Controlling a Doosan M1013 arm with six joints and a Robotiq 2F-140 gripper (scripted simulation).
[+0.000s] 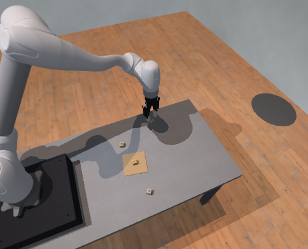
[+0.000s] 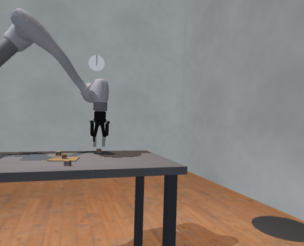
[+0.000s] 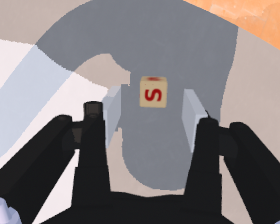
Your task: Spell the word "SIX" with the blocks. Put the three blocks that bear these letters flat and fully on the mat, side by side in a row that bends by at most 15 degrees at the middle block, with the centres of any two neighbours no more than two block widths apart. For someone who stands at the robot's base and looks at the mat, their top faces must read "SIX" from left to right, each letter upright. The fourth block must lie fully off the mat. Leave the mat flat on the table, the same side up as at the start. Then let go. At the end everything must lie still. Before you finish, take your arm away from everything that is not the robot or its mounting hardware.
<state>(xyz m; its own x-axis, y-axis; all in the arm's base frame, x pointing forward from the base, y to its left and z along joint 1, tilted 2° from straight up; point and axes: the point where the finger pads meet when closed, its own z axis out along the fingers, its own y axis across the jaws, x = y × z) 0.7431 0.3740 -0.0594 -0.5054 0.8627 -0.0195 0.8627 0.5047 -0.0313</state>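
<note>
The S block [image 1: 151,120] [image 2: 99,150] [image 3: 153,91] lies on the grey table [image 1: 182,158] near its far edge, in shadow, its red S showing in the wrist view. My gripper [image 1: 149,116] [image 2: 99,145] [image 3: 151,102] hangs just above it, fingers partly open on either side and clear of it, holding nothing. The tan mat [image 1: 141,168] [image 2: 55,159] lies mid-table with one block with a red letter [image 1: 135,161] [image 2: 64,155] on it. A second block [image 1: 121,144] [image 2: 58,153] lies off the mat toward the far side. A block with a blue letter [image 1: 149,191] [image 2: 67,163] lies off the mat near the front edge.
The robot's black base plate [image 1: 61,194] sits at the table's left end. The far table edge [image 1: 170,104] is close behind the S block. A dark round patch [image 1: 273,109] marks the wooden floor to the right.
</note>
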